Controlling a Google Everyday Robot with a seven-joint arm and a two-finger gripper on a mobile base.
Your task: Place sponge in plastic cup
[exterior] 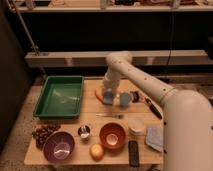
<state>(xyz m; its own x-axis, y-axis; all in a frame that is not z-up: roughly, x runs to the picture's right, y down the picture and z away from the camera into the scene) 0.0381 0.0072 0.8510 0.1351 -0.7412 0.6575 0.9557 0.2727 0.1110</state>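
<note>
- 1 camera view covers the scene, looking from high above the near edge of the table (pixel 93 110).
- It tilts down and forward, facing the shelf (pixel 70 59) behind.
- It stands at middling range: the whole tabletop fits, and the arm (pixel 185 120) fills the lower right.
- The gripper (pixel 107 93) is near frame centre, raised above the table.

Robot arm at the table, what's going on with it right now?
The robot's gripper is raised above the table, shut with no sponge in it, just right of the green tray. The light-blue plastic cup stands beside the gripper, on its right in the camera view. The sponge is not in the cup yet.
</note>
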